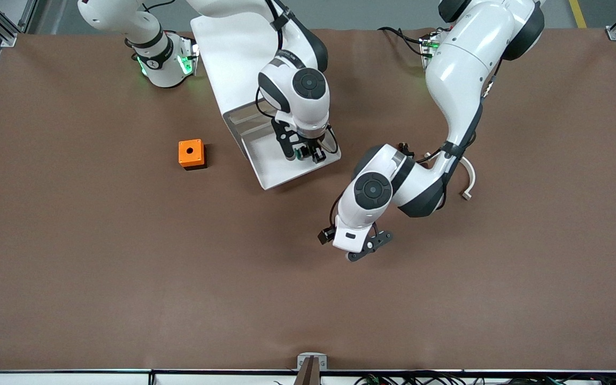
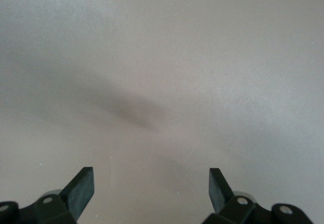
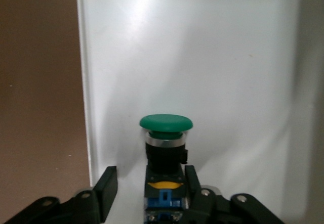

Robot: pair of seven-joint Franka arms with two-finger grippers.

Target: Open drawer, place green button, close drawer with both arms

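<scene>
A: The right gripper (image 1: 303, 153) is sitting low over the pulled-out drawer (image 1: 278, 172), the lowest tray of the white cabinet (image 1: 233, 48); in the right wrist view the button (image 3: 164, 148) is lying on the tray floor between the fingers (image 3: 106, 188), green cap pointing away from the wrist.

B: Are those fingers clamping it?

A: One is lying against the black body, the other is standing off with a plain gap; I'd call them parted and letting go; the button is looking delivered, resting on the drawer and not hanging from anything.

B: And the left gripper (image 1: 370, 246)?

A: Waiting over bare brown table (image 1: 126, 278), toward the front camera from the drawer; fingers spread wide, nothing between them; its own view is showing only tabletop.

B: How would that button handle?

A: I'm judging it light and rigid; the domed cap is looking glossy and slippery, and being round it may roll on the smooth tray; the squarer black-and-blue body is the place to grip.

B: Anything else out there?

A: An orange cube (image 1: 192, 154) with a hole is sitting beside the drawer, toward the right arm's end; a small pale curved piece (image 1: 468, 184) is lying under the left arm; closing the drawer is what's remaining.
</scene>
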